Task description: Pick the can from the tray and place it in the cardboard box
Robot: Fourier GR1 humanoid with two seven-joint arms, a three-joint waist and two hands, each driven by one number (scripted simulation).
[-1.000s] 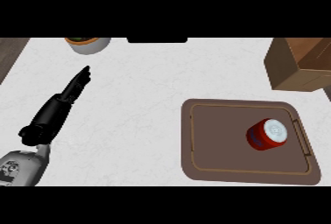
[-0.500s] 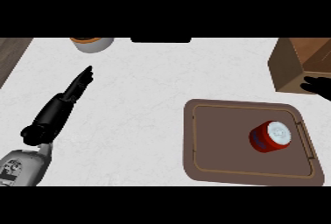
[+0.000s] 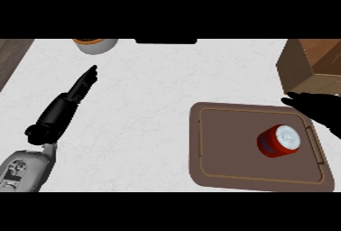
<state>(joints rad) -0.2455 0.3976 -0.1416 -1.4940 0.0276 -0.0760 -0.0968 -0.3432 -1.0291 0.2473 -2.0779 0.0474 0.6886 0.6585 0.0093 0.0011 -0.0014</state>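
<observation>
Right hand near squat red can (white top)

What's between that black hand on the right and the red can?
Only bare brown tray, in the head view; the right hand is at its upper right corner, apart from the red can.

Right hand: unseen a second ago, then just showing at bench's right edge by box. Now farther in, fingers straight over tray's back right corner, near can, not touching.
</observation>
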